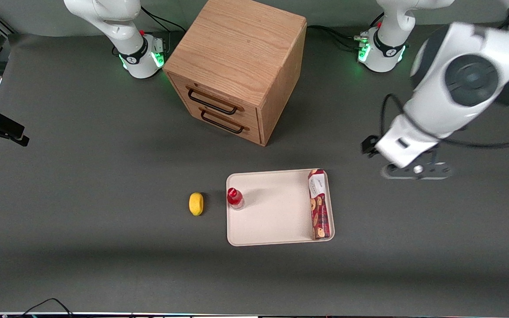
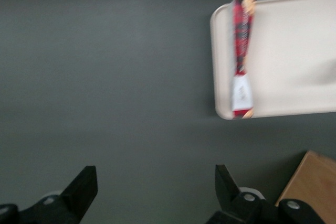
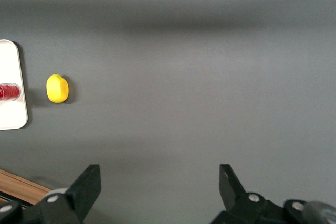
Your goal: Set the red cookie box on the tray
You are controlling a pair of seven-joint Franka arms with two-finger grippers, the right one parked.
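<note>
Above bare grey bench (image 1: 104, 176), toward the working arm's end, hangs the left arm's claw (image 2: 156, 195). Its two black fingers (image 2: 84, 187) stand wide apart with nothing between them; only the dark bench surface shows in the gap. In the front view the claw (image 1: 415, 170) shows as a dark bar under the white wrist, clear of every object.

Nearest the claw, toward the parked arm's end, lies the flat cream-white rectangular tray (image 1: 276, 229) with rounded corners and a low rim. On it, along the short side closest to the claw, rests the long slim dark-red cookie box (image 1: 319, 204), lying flat just inside the rim, its white end pointing away from the front camera. The wrist view shows the same tray (image 2: 294, 56) and the cookie box (image 2: 241, 56) running the length of that edge, well apart from the claw's fingers.

Farther from the claw, at the tray's edge toward the parked arm's end, stands a small clear bottle with a red cap (image 1: 235, 198), upright. Just past it on the bench lies a small yellow lemon-shaped object (image 1: 196, 203), apart from the tray.

Farther from the front camera than the tray stands a light wooden drawer cabinet (image 1: 237, 66) with two dark handles on its front.
</note>
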